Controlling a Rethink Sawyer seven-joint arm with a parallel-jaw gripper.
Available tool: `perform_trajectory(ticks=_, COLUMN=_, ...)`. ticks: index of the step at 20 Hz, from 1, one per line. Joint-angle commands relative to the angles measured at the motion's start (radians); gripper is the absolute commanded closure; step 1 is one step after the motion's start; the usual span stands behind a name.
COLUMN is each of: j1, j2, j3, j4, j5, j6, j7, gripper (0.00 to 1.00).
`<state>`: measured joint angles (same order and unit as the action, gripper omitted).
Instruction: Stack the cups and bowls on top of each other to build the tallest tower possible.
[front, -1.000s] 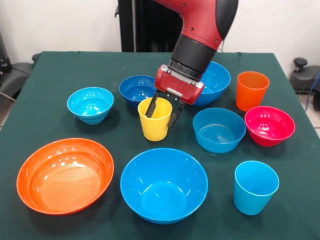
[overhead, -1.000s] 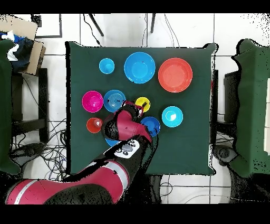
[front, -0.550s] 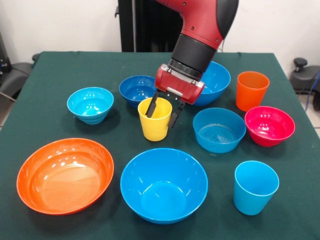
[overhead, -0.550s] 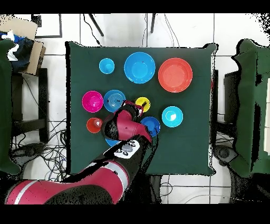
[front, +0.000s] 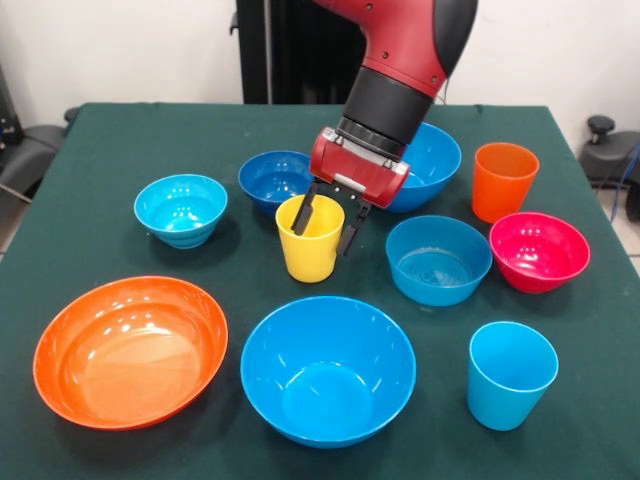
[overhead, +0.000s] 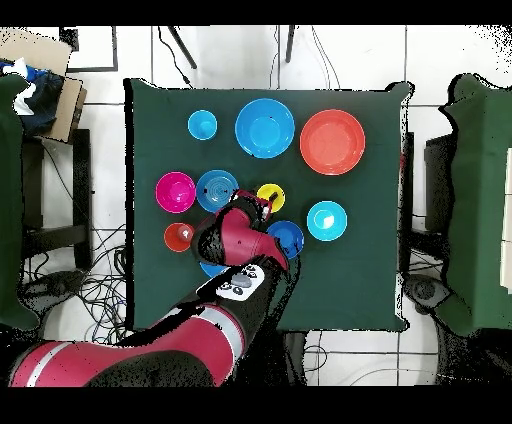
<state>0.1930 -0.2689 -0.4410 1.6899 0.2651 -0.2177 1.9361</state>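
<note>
At table centre, tool (front: 327, 228) straddling yellow cup (front: 309, 240) rim

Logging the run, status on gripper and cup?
Gripper open, straddling yellow cup rim, one finger inside, one outside. Cup upright on table, not lifted. Nothing stacked yet. Nothing in the way.

Around the glossy yellow plastic tumbler (front: 311, 240), a wide shallow orange bowl (front: 130, 350), a large blue bowl (front: 328, 370), a light blue tumbler (front: 510, 375), a magenta-red bowl (front: 539, 251) and an orange tumbler (front: 504, 181) are seen on dark green cloth (front: 120, 130)
</note>
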Motion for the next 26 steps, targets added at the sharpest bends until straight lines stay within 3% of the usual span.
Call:
perform_trajectory(ticks=1, j1=-0.004, j2=-0.001, j3=0.118, j4=-0.038, j5=-0.001, j6=0.063, j7=0.136, gripper=0.00)
perform_trajectory(ticks=26, j1=-0.010, j2=-0.012, j3=0.123, j4=-0.034, j5=-0.004, j6=0.077, j7=0.135, gripper=0.00)
